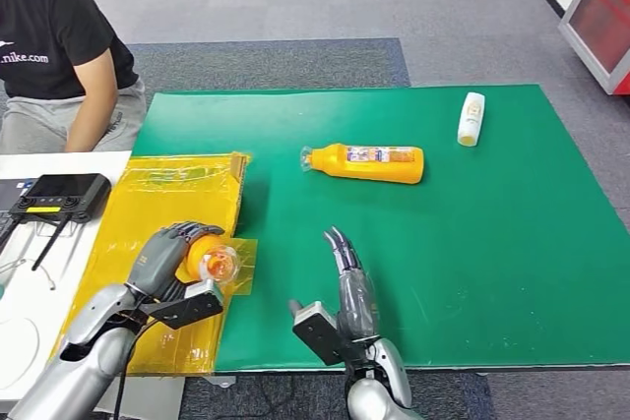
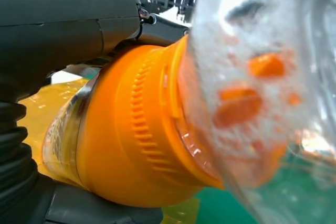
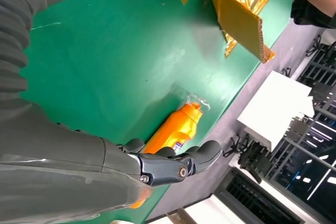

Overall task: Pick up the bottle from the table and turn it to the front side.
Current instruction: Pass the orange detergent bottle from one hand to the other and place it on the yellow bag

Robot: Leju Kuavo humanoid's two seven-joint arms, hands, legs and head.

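Your left hand (image 1: 169,255) was wrapped around an orange bottle (image 1: 210,261), holding it just above the yellow sheet (image 1: 170,204) at the left end of the green bench (image 1: 482,263). In the left wrist view the fingers (image 2: 59,30) were clenched on the body, and the ribbed orange neck (image 2: 138,124) and the clear cap (image 2: 253,93) stuck out past them. The bottle looked like smooth, stiff plastic, so I think it could slip if you turned it fast — a hold on the wide middle, not the thin neck or the cap, seemed the safest place. It was probably full, so fairly heavy for one hand. The clear cap looked thin, so you would not want to squeeze there. Your right hand (image 1: 349,287) hovered over the bench with its fingers (image 1: 338,243) apart and nothing in them. A second orange bottle (image 1: 367,162) lay on its side further out on the bench, and a small white bottle (image 1: 471,118) lay well apart from it near the far edge. A person (image 1: 59,46) sat beside the bench on the left.
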